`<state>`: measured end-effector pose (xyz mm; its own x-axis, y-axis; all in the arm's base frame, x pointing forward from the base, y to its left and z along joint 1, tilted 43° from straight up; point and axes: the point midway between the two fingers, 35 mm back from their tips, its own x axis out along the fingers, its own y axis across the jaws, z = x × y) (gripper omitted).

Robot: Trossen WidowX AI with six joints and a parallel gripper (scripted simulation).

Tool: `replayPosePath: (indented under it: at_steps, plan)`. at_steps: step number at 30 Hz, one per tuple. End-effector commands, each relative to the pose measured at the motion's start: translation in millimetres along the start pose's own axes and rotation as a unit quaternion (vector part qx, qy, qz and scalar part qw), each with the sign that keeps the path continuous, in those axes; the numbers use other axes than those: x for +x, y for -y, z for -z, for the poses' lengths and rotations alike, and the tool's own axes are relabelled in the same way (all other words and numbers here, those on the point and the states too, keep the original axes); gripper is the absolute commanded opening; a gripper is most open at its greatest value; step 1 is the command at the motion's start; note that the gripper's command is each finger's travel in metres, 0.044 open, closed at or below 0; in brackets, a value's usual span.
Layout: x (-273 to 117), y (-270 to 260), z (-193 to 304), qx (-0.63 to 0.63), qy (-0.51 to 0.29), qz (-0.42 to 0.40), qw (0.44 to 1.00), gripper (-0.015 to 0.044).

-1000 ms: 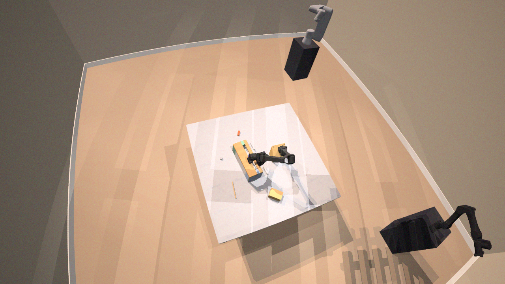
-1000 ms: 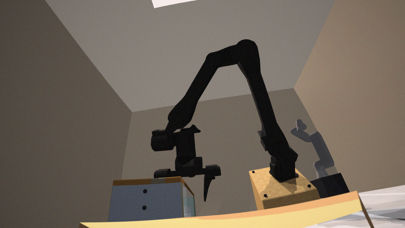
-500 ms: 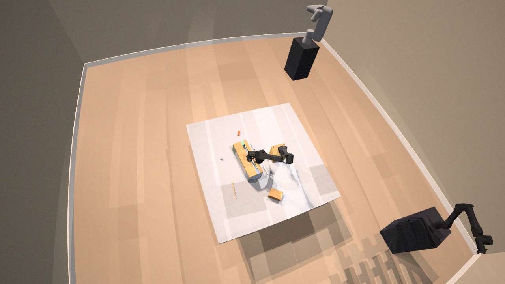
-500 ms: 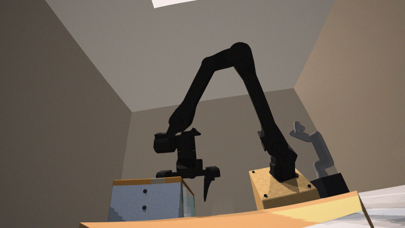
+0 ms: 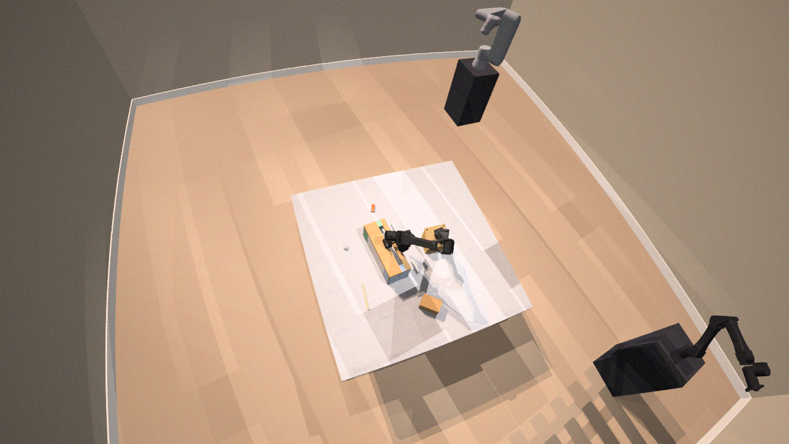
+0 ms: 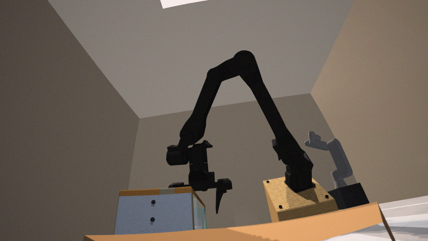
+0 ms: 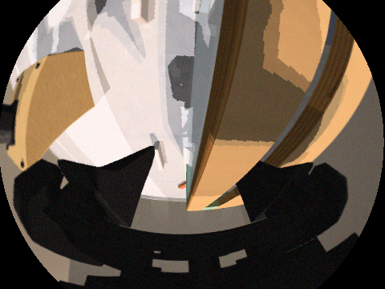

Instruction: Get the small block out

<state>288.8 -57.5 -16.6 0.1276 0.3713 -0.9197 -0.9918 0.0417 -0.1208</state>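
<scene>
Top view shows the arm [image 5: 421,240] reaching from its wooden mount [image 5: 433,232] across the white table [image 5: 331,325] to the middle stretch of the long box [image 5: 386,253], with a small orange piece [image 5: 373,207], a white ball [image 5: 345,248], a yellow stick [image 5: 365,296] and a tan block [image 5: 431,304] lying apart around it. Exterior view has the gripper [image 6: 199,191] pointing down with its fingers spread wide and nothing between them, one finger [image 6: 219,200] hanging just beside the box's [image 6: 155,209] clear front and the other hidden behind the box top. Wrist view looks between the two dark fingertips along the box's [image 7: 257,86] top edge, and I cannot tell where the small block on the shelf is.
</scene>
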Motion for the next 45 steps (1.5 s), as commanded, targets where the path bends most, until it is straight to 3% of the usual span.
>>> replayPosePath:
  at_steps: [1,15,45]
  plan:
    - [3,1,11,0.000,-0.002,0.000,1.000,0.0400]
    - [0,1,0,0.000,-0.001,0.000,1.000,0.0400]
    - [10,1,30,0.000,-0.002,0.000,1.000,0.0400]
